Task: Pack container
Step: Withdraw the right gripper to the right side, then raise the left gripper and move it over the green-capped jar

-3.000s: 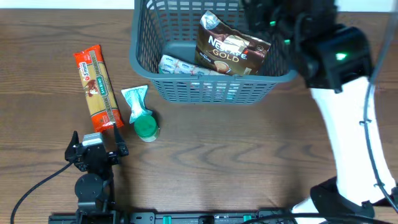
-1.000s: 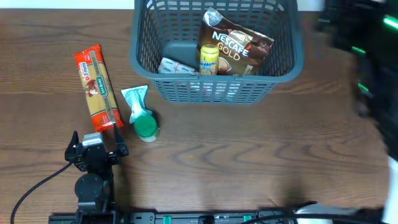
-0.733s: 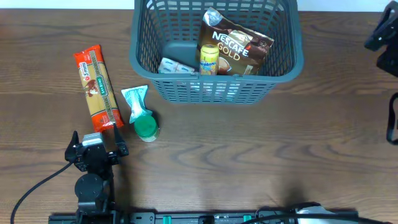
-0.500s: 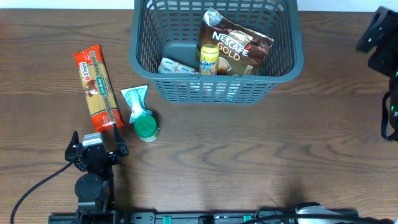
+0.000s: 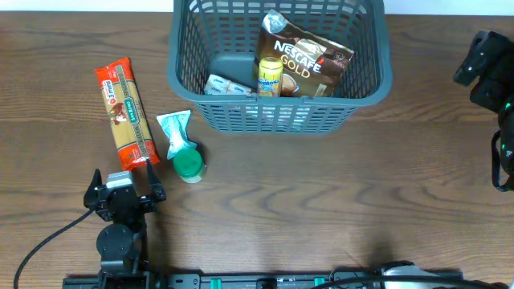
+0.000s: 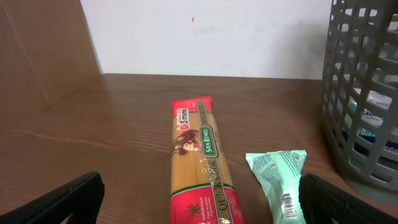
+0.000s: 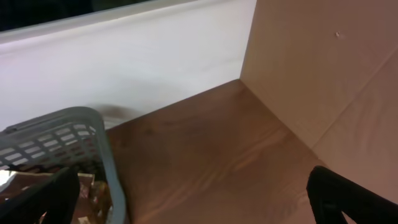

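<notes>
Left hand [image 5: 123,178] hung above the worktop [image 5: 321,201], fingers spread wide and holding nothing; same spot and pose as three seconds earlier. Pasta packet [image 5: 124,116] lay flat straight ahead of it, its near end in line with the gap between the fingers; whether that end touched a finger could not be told. Green sachet [image 5: 181,146] lay ahead and a little to that hand's right, beside the pasta but apart from it. Neither had shifted. The container [image 5: 281,119] stood farther ahead and to the right of the left hand, its slatted wall just past the sachet. Right hand [image 7: 189,193] was also spread wide and empty, now out at the right edge of the worktop with the container ahead on its left, well apart. Three seconds earlier that arm had been over the container's far right corner; it had since drawn clear, and moved only slightly in the last half second. Inside the container a yellow bottle [image 5: 271,76] stood upright against the front of the coffee pouch [image 5: 309,68]; it did not show in the earliest view. The pouch leaned a little differently than then. A white packet [image 5: 227,84] lay on the container floor left of the bottle, unmoved.
</notes>
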Available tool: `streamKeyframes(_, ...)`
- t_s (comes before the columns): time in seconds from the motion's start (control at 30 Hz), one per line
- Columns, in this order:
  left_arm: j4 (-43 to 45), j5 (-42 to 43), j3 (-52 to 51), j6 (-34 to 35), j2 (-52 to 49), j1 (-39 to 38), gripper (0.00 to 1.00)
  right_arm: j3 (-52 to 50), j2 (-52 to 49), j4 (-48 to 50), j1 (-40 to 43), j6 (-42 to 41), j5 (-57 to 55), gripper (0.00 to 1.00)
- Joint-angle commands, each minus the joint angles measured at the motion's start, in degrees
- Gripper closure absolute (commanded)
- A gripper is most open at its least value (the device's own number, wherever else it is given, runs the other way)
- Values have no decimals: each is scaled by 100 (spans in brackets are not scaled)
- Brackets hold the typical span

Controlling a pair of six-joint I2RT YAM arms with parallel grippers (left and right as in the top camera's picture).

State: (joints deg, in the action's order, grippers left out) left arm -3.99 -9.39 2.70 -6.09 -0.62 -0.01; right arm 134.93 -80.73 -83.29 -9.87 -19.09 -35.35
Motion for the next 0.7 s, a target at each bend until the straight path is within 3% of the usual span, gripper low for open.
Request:
streamKeyframes(0.0,-81,-28,-168,-52,39,33,1,-15,11,-15,46,-81,4,1)
streamKeyframes(0.07,-63,61,-168,22,39,31,2,-15,11,-15,46,-81,4,1)
streamKeyframes(0.2,476,1029,-138,601,39,31,2,-15,11,-15,46,-81,4,1)
streamKeyframes(0.33,-15,1025,271,1182,-2,33,1,-15,11,-15,46,-81,4,1)
streamKeyframes(0.47,-874,811,1349,1196,-511,33,2,-15,11,-15,46,-81,4,1)
streamKeyframes(0.67,-1698,610,3324,1193,-2188,33,1,-15,11,-15,46,-81,4,1)
